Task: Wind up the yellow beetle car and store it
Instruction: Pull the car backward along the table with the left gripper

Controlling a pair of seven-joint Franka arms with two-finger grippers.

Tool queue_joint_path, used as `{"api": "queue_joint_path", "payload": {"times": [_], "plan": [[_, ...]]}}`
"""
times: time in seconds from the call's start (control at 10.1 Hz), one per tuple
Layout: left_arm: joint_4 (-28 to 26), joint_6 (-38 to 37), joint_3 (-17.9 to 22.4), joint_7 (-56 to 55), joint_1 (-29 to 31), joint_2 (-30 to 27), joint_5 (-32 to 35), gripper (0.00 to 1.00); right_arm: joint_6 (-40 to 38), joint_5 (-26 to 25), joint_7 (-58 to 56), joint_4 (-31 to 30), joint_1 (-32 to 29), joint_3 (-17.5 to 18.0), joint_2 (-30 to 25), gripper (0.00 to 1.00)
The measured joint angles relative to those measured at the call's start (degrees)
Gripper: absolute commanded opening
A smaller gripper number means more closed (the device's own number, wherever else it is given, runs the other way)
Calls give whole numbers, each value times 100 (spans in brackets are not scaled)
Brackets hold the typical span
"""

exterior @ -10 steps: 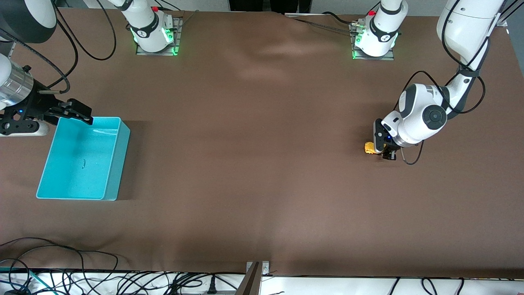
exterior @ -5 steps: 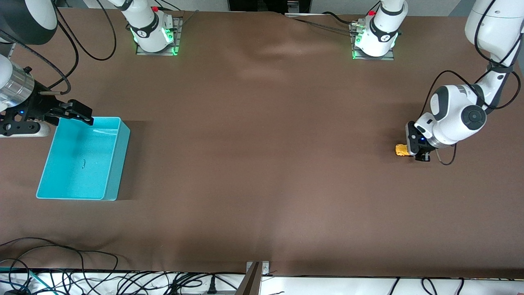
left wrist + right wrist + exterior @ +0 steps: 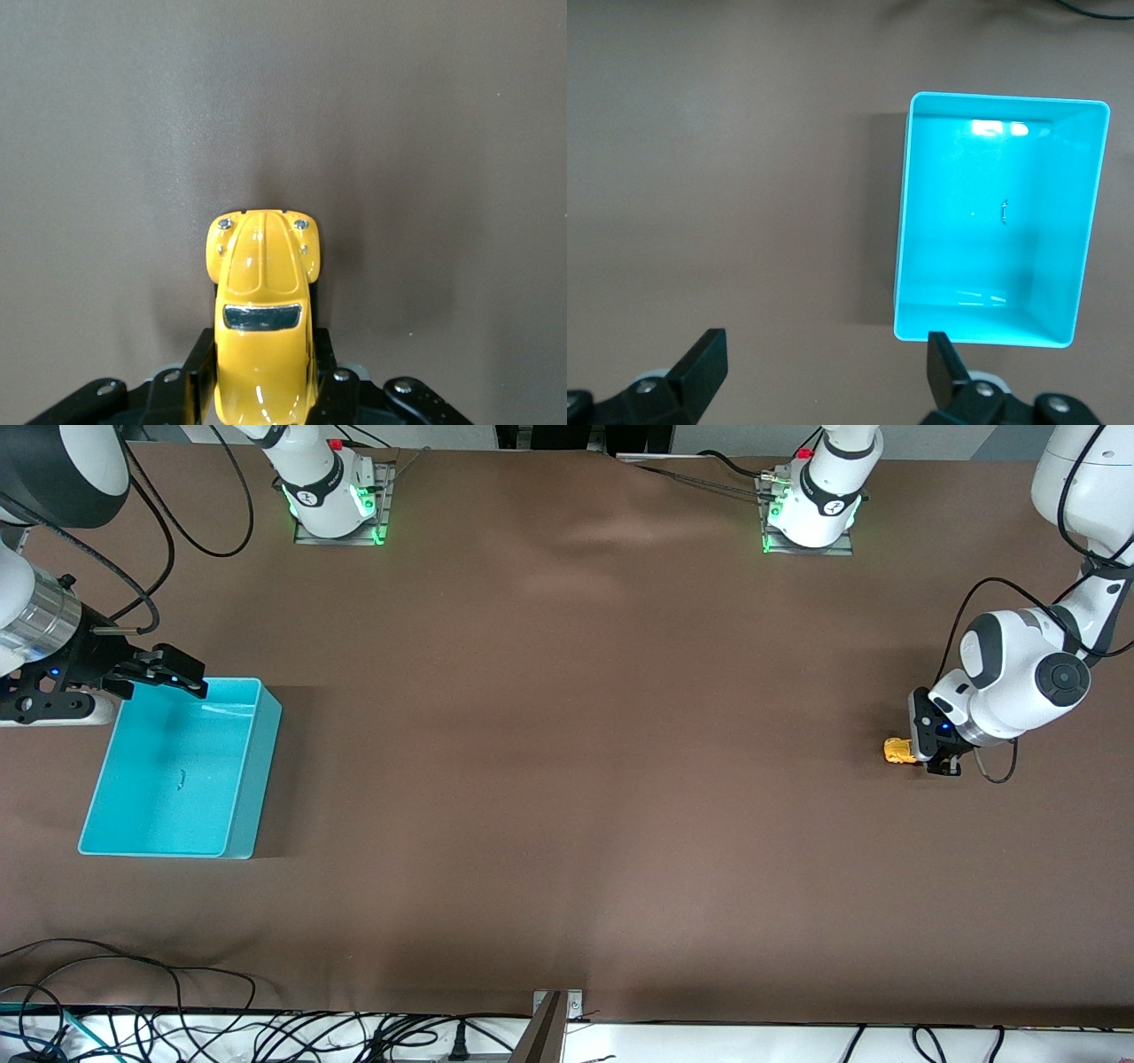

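Observation:
The yellow beetle car (image 3: 897, 751) is tiny, with a rounded body and a dark windscreen, and sits low on the brown cloth toward the left arm's end of the table. My left gripper (image 3: 918, 752) is shut on the car's rear. In the left wrist view both fingers (image 3: 197, 376) press the sides of the car (image 3: 263, 301), whose nose points away from the gripper (image 3: 263, 390). My right gripper (image 3: 184, 673) hangs open and empty over the end wall of the turquoise bin (image 3: 266, 717) that lies farther from the front camera. In the right wrist view the open gripper (image 3: 824, 354) shows beside the bin (image 3: 1007, 97).
The bin holds only a small dark speck (image 3: 180, 780). Both arm bases (image 3: 330, 491) (image 3: 815, 500) stand along the table edge farthest from the front camera. Loose cables (image 3: 177, 1027) lie along the nearest edge. Bare brown cloth (image 3: 567, 735) stretches between bin and car.
My left gripper has pulled the car along the cloth toward the left arm's end of the table. The right gripper has barely shifted and stays open.

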Motion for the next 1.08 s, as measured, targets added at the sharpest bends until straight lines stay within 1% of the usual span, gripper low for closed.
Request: {"api": "queue_joint_path", "payload": {"times": [0.59, 0.69, 0.79, 0.89, 1.08], "plan": [[25, 0, 0, 88, 45, 14, 3, 7, 0, 4, 0, 0, -1, -1, 0, 100], [36, 0, 0, 107, 65, 20, 5, 12, 0, 5, 0, 0, -1, -1, 0, 100], [43, -1, 0, 116, 76, 24, 6, 49, 0, 5, 0, 0, -1, -1, 0, 100], [46, 0, 0, 117, 79, 28, 7, 99, 0, 5, 0, 0, -1, -1, 0, 100], [80, -9, 1, 119, 86, 85, 11, 100, 2, 5, 0, 0, -2, -1, 0, 100]]}}
